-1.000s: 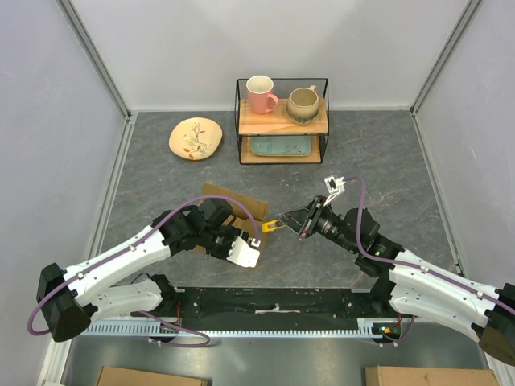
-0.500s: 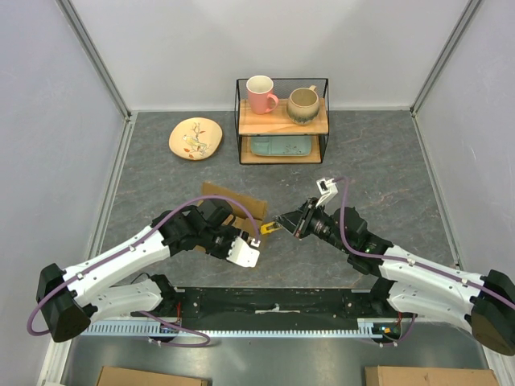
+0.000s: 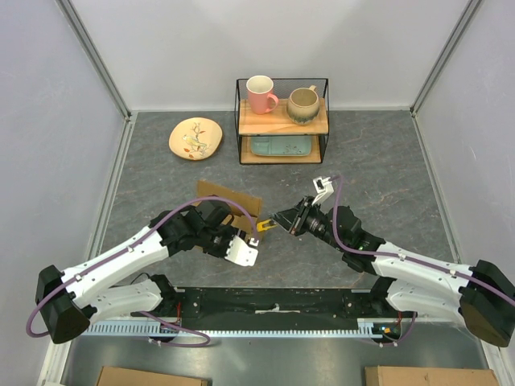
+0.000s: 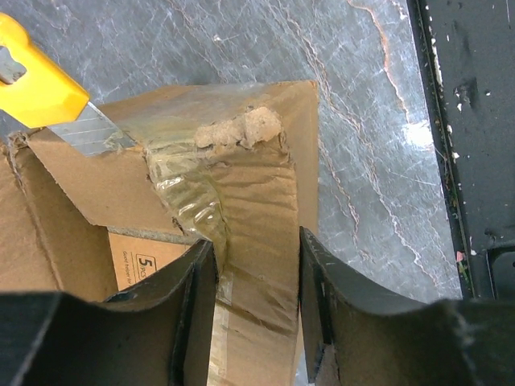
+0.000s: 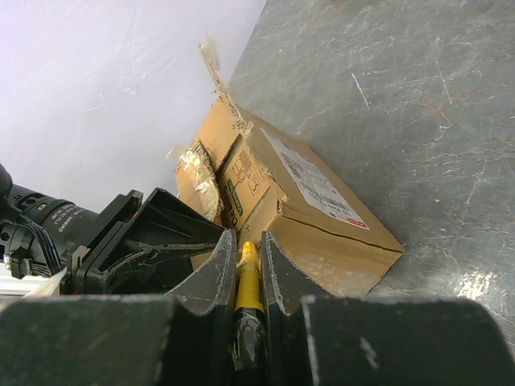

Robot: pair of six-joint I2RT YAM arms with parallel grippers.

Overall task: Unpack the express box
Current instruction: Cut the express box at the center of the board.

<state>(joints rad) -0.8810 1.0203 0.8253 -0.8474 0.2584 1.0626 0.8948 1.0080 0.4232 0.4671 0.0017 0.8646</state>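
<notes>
L hand (image 4: 256,251) clamps express box (image 4: 249,181) flap, R hand (image 5: 245,241) clamps yellow knife (image 4: 39,84) w/ blade at tape (image 4: 181,189); printed carton (image 4: 145,261) inside.

Brown express box (image 3: 233,199), yellow cutter (image 3: 270,226), grey marbled table (image 3: 378,169).

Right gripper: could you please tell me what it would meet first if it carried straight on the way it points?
The express box. The right gripper holds a utility knife whose blade seems to touch the box's taped corner, so cardboard comes first.
</notes>
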